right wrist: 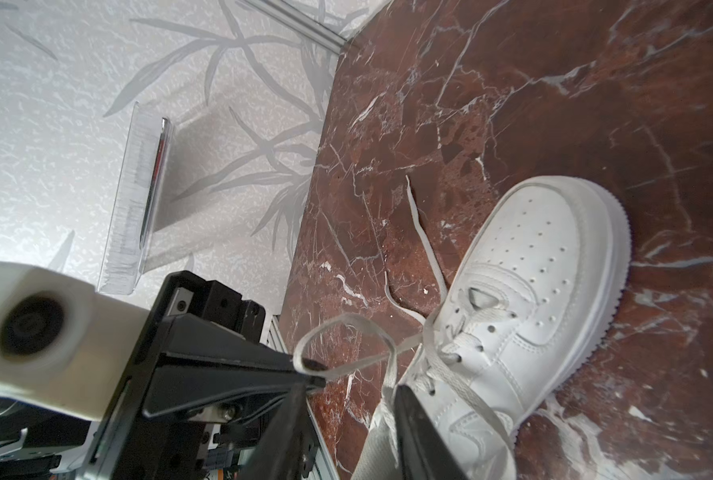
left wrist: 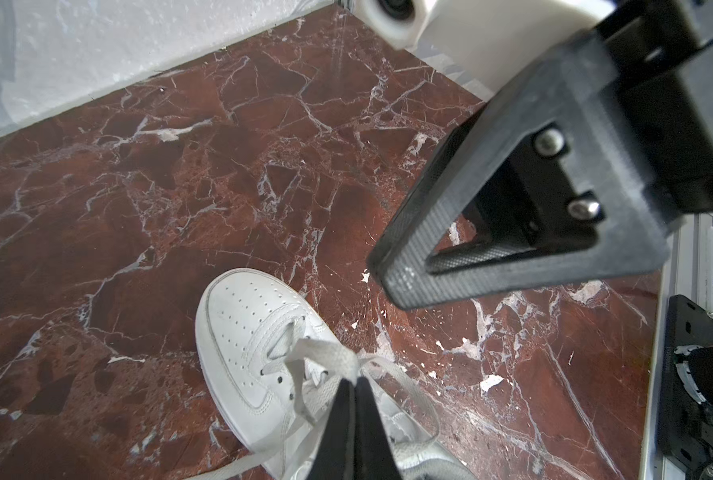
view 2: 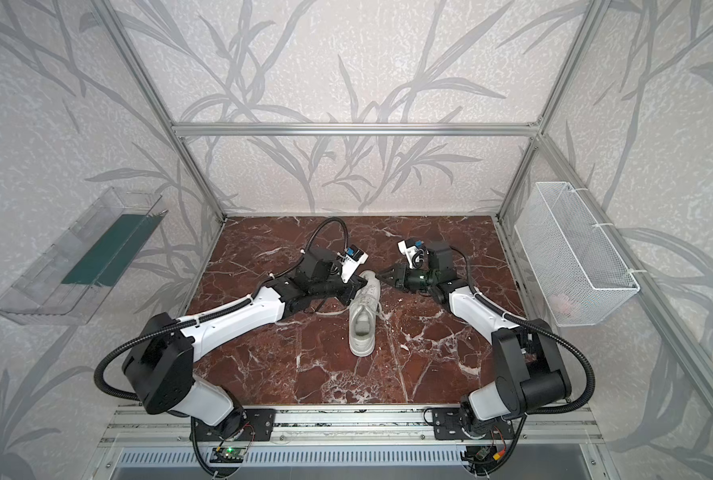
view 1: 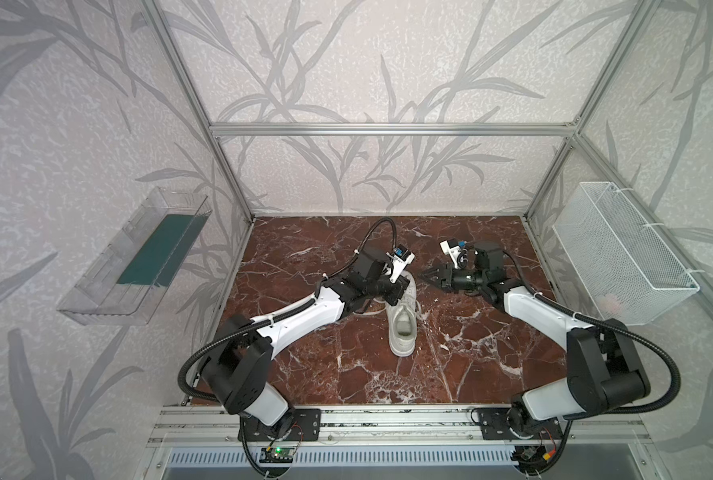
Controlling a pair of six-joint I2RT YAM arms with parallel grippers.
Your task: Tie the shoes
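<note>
Item: clear bin (view 1: 134,266); fixed to the side wall, well apart from the left claw on its outer side; a dark green sheet lies inside.

Item: left claw (left wrist: 355,388); jaws pressed together, clamped on a loop of the laces (left wrist: 325,353) above the front eyelets; in the right wrist view that loop arches up from its tip.

Item: sneaker (view 1: 402,328); white, low-top, upright on its sole on the marble tabletop (view 1: 450,374); forefoot directly beneath the left claw; toe cap just beside the tip of the right claw; heel well behind both claws, toward the arm bases; one loose lace end trails over the marble on the left claw's side.

Item: right claw (right wrist: 350,395); jaws apart; a flat strand of lace runs through the gap, and whether either finger touches it cannot be told; its tip points toward the left claw, near it but not touching.

Item: wire basket (view 1: 621,257); white mesh, hung on the opposite side wall, well apart from the right claw on its outer side; a pale thing sits in its near corner, too blurred to name.
</note>
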